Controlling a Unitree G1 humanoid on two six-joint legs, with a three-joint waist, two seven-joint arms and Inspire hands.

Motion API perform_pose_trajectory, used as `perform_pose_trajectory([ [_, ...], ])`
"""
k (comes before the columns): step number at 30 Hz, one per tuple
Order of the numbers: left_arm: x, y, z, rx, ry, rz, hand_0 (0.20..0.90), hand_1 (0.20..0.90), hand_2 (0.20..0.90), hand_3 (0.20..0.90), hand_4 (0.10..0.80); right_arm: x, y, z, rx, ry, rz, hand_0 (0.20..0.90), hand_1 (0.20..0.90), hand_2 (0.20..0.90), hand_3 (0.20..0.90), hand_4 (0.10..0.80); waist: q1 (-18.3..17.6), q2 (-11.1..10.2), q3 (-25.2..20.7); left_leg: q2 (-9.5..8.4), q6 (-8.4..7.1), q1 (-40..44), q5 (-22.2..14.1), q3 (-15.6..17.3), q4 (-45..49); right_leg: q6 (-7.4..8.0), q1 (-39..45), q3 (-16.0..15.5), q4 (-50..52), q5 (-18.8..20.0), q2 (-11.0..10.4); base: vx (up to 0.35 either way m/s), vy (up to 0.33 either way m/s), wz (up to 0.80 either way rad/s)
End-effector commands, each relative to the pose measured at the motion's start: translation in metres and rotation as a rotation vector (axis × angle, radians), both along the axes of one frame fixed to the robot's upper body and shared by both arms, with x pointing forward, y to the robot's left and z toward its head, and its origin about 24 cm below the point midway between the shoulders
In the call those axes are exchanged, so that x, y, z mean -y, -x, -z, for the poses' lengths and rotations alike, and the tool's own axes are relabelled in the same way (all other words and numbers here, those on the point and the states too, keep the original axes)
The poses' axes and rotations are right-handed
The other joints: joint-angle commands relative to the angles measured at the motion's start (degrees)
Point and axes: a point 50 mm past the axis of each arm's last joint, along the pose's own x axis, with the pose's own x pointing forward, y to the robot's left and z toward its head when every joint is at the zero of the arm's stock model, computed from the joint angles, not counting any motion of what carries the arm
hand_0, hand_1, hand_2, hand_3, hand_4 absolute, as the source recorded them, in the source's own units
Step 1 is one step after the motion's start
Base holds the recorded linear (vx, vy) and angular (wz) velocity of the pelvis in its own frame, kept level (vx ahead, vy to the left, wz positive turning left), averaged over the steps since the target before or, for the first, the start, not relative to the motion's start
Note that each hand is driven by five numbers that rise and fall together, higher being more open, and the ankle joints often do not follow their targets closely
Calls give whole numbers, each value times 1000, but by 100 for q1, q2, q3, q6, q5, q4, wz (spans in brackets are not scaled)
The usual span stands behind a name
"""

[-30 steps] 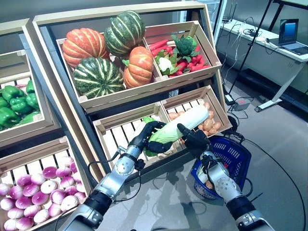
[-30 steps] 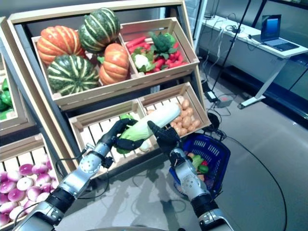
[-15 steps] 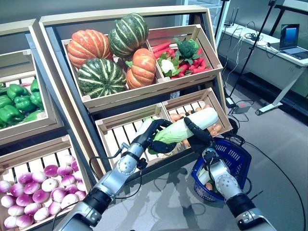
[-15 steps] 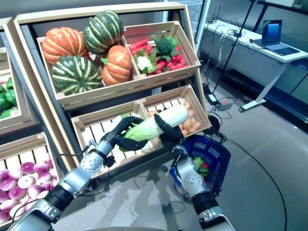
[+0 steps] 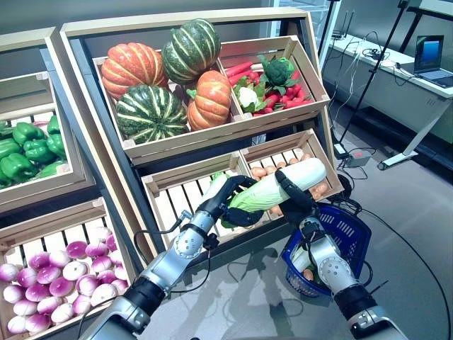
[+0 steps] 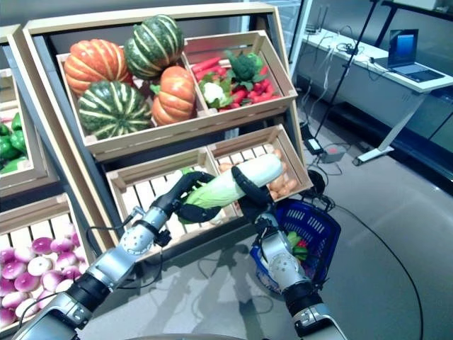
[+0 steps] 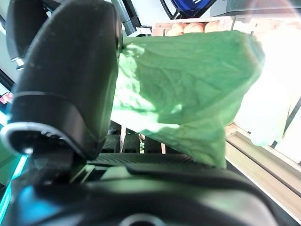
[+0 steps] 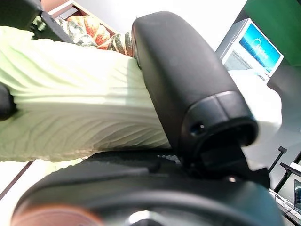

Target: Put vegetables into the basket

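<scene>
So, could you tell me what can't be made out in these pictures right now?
- Blue basket: the right hand and its arm hide much of its inside in both eye views.
- Napa cabbage: the left hand covers its leafy end.
- Potatoes: mostly behind the cabbage.
- Green peppers: cut off by the left eye view's edge.

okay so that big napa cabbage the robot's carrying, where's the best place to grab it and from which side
Probably much as now: the napa cabbage is long and lies crosswise, white stalk end toward the blue basket. The left hand curls round the soft green leafy end, the right hand round the firmer pale middle. Gripping across its narrow width from either side looks steadiest, though one hand alone can hold it level.
</scene>
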Motion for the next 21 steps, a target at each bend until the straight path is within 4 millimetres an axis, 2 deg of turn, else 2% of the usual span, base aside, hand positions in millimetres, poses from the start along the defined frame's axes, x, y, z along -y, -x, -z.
perform_pose_trajectory([
  [1,4,1,0,24,-81,89,900,900,900,900,800,13,-42,-118,520,-89,139,300,300,300,300,400,-14,-114,-253,-93,128,-172,-360,-46,5,-42,144,229,8,-360,-112,0,0,0],
  [6,-12,2,19,-55,-103,-2,900,900,900,900,800,29,-40,-109,491,9,179,300,300,300,300,400,-55,-115,-238,-76,126,-173,-356,-9,5,-32,113,257,8,-348,-112,0,0,0],
  [11,-45,14,55,-191,-149,-157,900,900,900,900,800,56,-34,-99,470,35,251,300,300,300,300,400,-110,-122,-207,-60,128,-173,-340,53,5,-25,65,320,8,-326,-102,-13,-8,-4],
  [19,-94,54,126,-491,-292,-365,900,900,900,900,800,95,-36,-110,470,146,388,300,300,300,300,400,-227,-151,-174,-30,108,-154,-303,171,5,-2,7,421,8,-303,-86,-18,-13,-11],
  [21,-100,60,133,-543,-282,-414,900,900,900,900,800,101,-38,-113,450,201,418,300,300,300,300,400,-241,-154,-178,-28,106,-158,-295,183,5,-4,2,440,8,-307,-79,-2,-3,-2],
])
